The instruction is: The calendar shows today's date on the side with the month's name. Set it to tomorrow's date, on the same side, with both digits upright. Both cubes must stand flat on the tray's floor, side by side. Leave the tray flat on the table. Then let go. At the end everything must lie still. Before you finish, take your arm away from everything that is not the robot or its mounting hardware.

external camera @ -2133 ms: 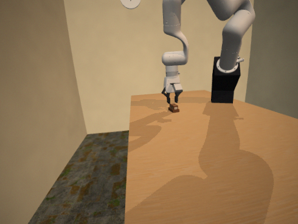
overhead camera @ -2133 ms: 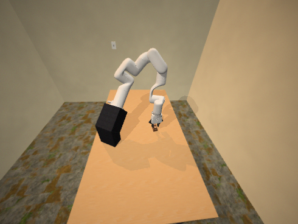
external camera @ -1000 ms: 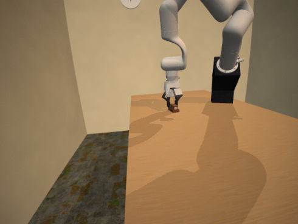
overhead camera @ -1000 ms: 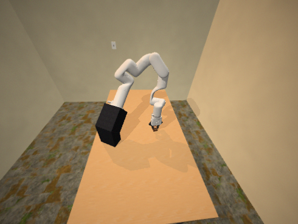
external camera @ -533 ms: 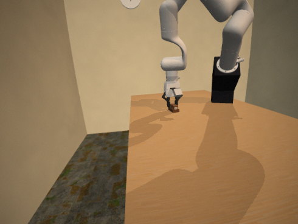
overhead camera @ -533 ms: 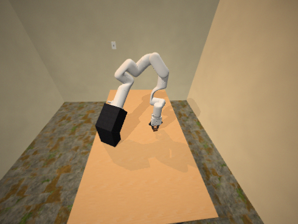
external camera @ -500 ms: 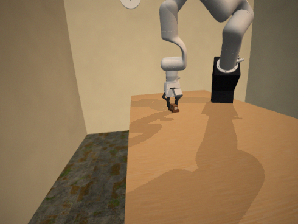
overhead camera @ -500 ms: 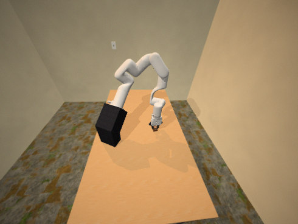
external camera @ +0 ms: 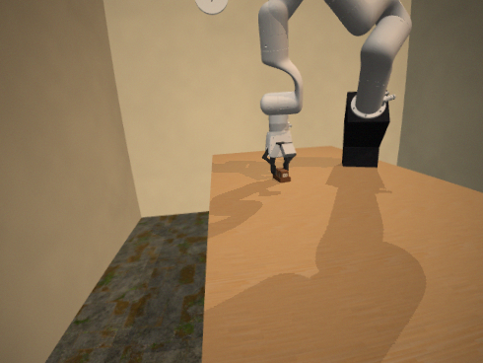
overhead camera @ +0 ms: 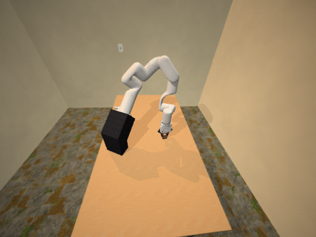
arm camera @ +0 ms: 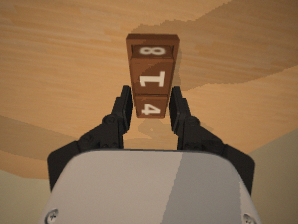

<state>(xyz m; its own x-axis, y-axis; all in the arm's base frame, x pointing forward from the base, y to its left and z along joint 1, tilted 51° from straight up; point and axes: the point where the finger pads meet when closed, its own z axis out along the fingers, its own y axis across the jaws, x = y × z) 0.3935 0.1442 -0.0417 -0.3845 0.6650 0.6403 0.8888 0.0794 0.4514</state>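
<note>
The gripper (overhead camera: 165, 132) (external camera: 280, 170) (arm camera: 151, 95) stands half open, gripping nothing, its fingers on either side of the cube marked 4 (arm camera: 150, 107) at one end of the brown calendar (external camera: 282, 176) (arm camera: 152, 77) on the worktop (overhead camera: 145, 199) (external camera: 345, 222) (arm camera: 60, 65). The cubes look light, stiff and perhaps slippery, so they are best pinched squarely across opposite flat faces, clear of the tray's walls

Compared with 2.1 s ago, the gripper (overhead camera: 164, 132) (external camera: 280, 170) (arm camera: 151, 95) is lower, its fingers now down near the calendar (overhead camera: 164, 137) (external camera: 282, 176) (arm camera: 152, 77), where they hung higher above it. The arm's upper bend (overhead camera: 165, 61) and the wrist joint (overhead camera: 167, 108) (external camera: 280, 103) have sunk with it, and the arm's shadow (overhead camera: 206, 113) (external camera: 389, 276) has shifted. Most of that drop already showed 1.0 s ago; any change since 0.5 s ago is too small to tell
</note>
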